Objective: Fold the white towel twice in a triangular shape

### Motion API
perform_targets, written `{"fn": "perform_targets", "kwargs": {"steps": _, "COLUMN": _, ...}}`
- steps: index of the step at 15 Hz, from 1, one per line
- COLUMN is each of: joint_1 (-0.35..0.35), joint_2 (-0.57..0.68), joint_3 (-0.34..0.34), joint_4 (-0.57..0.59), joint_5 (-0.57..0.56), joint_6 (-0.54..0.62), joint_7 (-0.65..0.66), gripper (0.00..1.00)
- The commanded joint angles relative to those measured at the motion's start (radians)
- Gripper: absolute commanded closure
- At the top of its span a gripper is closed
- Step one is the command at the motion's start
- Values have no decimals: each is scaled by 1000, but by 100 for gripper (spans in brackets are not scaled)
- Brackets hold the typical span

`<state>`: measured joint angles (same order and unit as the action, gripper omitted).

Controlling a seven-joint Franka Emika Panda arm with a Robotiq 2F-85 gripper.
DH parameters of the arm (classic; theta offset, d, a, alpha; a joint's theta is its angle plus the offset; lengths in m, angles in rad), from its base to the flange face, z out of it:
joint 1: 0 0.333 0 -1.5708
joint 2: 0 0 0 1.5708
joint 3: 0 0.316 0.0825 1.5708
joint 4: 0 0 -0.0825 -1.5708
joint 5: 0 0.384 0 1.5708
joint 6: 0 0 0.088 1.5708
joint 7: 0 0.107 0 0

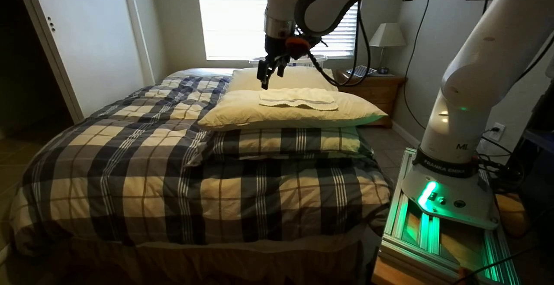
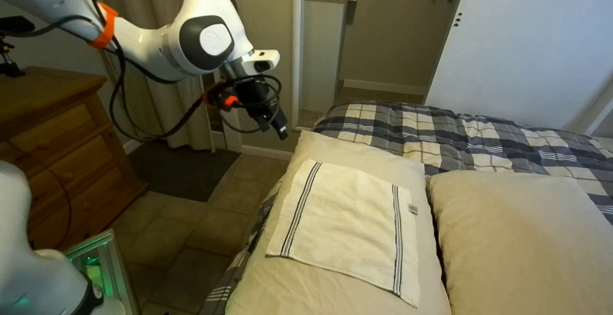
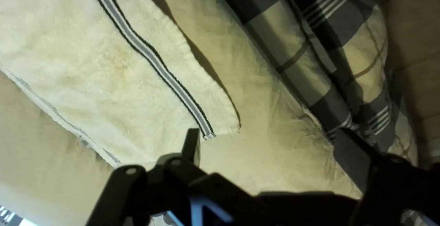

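Observation:
The white towel (image 2: 354, 219) lies spread roughly as a rectangle on the front cream pillow (image 2: 297, 286). It has dark stripes along two opposite edges and a small tag by one edge. It also shows in an exterior view as a thin layer (image 1: 298, 97) and in the wrist view (image 3: 103, 64) at upper left. My gripper is open and empty; it shows in both exterior views (image 1: 272, 77) (image 2: 273, 130), held in the air above the pillow level. In the wrist view, the open jaws (image 3: 273, 147) have the left finger overlapping the towel's striped corner and the right finger over plaid cloth.
A second cream pillow (image 2: 517, 233) lies beside the towel's pillow. A plaid pillow (image 1: 285, 142) is underneath, on the plaid blanket (image 1: 151, 172). A nightstand (image 1: 381, 90) with a lamp (image 1: 387, 36) and a wooden dresser (image 2: 67, 152) stand near the bed.

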<state>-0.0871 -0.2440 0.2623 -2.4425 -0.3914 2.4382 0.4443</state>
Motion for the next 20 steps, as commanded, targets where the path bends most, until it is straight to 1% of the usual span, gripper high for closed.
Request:
{"fn": "perform_targets", "kwargs": {"steps": 1, "joint_1": -6, "joint_2": 232, "joint_3": -14, "joint_4": 204, "joint_5": -141, "joint_6": -63, "joint_7": 84, "gripper": 0}}
{"fn": "perform_targets", "kwargs": {"steps": 3, "joint_1": 35, "joint_2": 335, "joint_3": -53, "joint_4": 291, "joint_5": -177, "joint_6": -108, "joint_7": 93, "gripper": 0}}
{"fn": "perform_targets", "kwargs": {"steps": 5, "joint_1": 81, "joint_2": 422, "joint_3": -94, "joint_4": 375, "joint_5": -154, "joint_6": -148, "joint_7": 75, "gripper": 0}}
{"fn": "perform_targets", "kwargs": {"steps": 6, "joint_1": 102, "joint_2": 461, "joint_3": -112, "joint_4": 413, "joint_5": -122, "joint_6": -180, "joint_7": 64, "gripper": 0}}
{"fn": "perform_targets", "kwargs": {"steps": 8, "joint_1": 146, "joint_2": 522, "joint_3": -155, "joint_4": 473, "joint_5": -132, "joint_6": -204, "joint_7": 97, "gripper": 0}}
{"fn": "perform_targets", "kwargs": {"steps": 12, "joint_1": 213, "joint_2": 608, "joint_3": -216, "joint_4": 559, "joint_5": -100, "joint_6": -261, "joint_7": 100, "gripper": 0}}
{"fn": "perform_targets", "kwargs": {"steps": 13, "joint_1": 224, "joint_2": 617, "joint_3": -226, "joint_4": 570, "joint_5": -91, "joint_6": -280, "joint_7": 102, "gripper": 16}}
{"fn": "perform_targets", "kwargs": {"steps": 15, "joint_1": 242, "joint_2": 626, "joint_3": -242, "joint_4": 590, "joint_5": -76, "joint_6": -325, "joint_7": 107, "gripper": 20}}
{"fn": "perform_targets", "kwargs": {"steps": 16, "joint_1": 250, "joint_2": 624, "joint_3": -250, "joint_4": 596, "joint_5": -71, "joint_6": -348, "joint_7": 113, "gripper": 10}}
{"fn": "perform_targets", "kwargs": {"steps": 19, "joint_1": 260, "joint_2": 599, "joint_3": -265, "joint_4": 599, "joint_5": -63, "joint_6": -402, "joint_7": 137, "gripper": 0}}
{"fn": "perform_targets", "kwargs": {"steps": 20, "joint_1": 259, "joint_2": 592, "joint_3": -268, "joint_4": 600, "joint_5": -63, "joint_6": -418, "joint_7": 144, "gripper": 0}}
